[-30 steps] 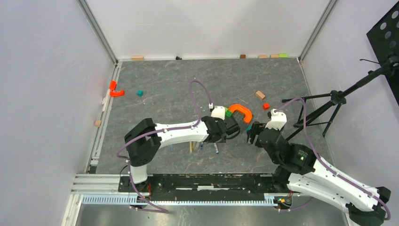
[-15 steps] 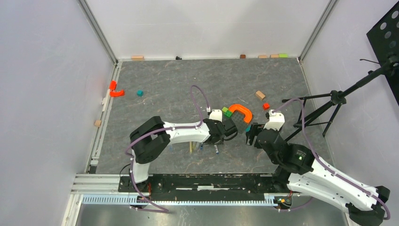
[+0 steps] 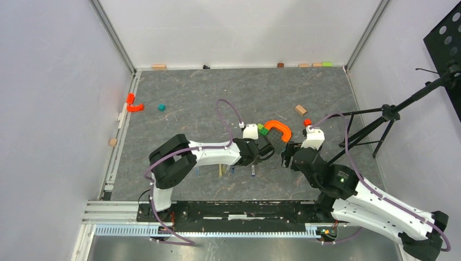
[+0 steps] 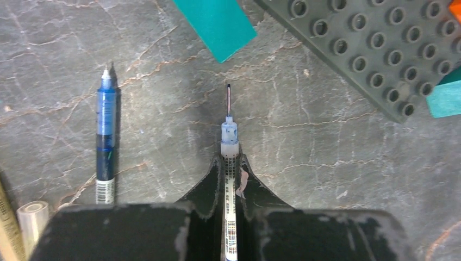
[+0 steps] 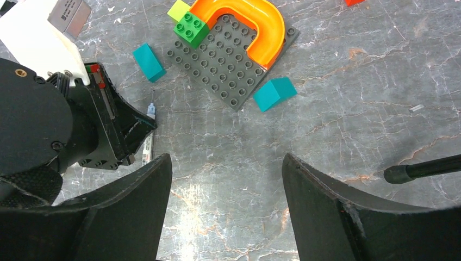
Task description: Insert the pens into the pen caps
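My left claw (image 4: 229, 166) is pressed together on the white pen (image 4: 229, 136). It pinches the barrel so the pale blue neck and thin nib poke out toward the near edge of the grey studded plate (image 4: 369, 49). I judge the step in hand to be the pick-up of this pen, with the grip made and the lift not yet done.

The blue pen (image 4: 106, 136) lies parallel to the white one, farther from the plate. Farther again is a short clear tube (image 4: 32, 215), which I take for a cap.

My right claw (image 5: 225, 201) hangs spread and empty on the plate's near side, below the orange arch (image 5: 261, 22).

Next I should raise the pen off the surface (image 4: 326, 174). Then I bring the nib square to a cap's mouth, ideally with the right claw steadying that cap.

Dark print runs along the white barrel, and there is a label band on the blue pen. Both are too small to read, and no brand shows.
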Tool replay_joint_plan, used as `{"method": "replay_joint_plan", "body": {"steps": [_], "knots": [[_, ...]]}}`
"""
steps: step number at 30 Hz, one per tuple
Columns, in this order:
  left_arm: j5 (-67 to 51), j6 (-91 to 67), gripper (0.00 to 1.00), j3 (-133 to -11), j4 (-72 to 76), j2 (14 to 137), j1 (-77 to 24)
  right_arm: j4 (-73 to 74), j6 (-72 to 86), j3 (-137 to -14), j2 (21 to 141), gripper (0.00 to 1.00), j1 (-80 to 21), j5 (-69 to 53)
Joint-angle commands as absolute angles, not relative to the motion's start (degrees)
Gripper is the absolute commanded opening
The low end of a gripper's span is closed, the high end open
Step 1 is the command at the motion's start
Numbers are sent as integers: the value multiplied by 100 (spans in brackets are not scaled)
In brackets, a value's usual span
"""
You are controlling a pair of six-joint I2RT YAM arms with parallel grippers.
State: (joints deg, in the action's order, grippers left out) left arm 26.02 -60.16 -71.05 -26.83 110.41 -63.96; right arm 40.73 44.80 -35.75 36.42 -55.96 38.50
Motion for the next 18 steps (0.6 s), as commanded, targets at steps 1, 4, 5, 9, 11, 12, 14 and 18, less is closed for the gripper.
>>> {"method": "replay_joint_plan", "body": {"steps": [1,4,5,9,11,12,14,18], "knots": [[2214,-6055,2,-6667,-2203,11167,-6368,3869,4323,-3520,3639,79,-5590,3819],[2154,-5826,2,-6494,-1941,10899,-6372,3742,4043,-3470,3572,81,-5589,3741],[2066,-5719,2,-6397,-1746,10770,-6372,3647,3942,-3430,3505,82,-5588,3687],[1804,-5440,2,-6068,-1144,10268,-6375,3150,3708,-3142,3106,82,-5590,3417],[1752,-5343,2,-6024,-1088,10055,-6373,2804,3514,-2974,2896,82,-5590,3137],[1721,-5307,2,-5986,-1030,9960,-6372,2594,3429,-2880,2791,82,-5590,2986],[1696,-5248,2,-5880,-918,9712,-6376,2215,3286,-2685,2588,82,-5590,2631],[1597,-5162,2,-5613,-595,9187,-6372,1417,3127,-2251,2178,82,-5594,1954]]}}
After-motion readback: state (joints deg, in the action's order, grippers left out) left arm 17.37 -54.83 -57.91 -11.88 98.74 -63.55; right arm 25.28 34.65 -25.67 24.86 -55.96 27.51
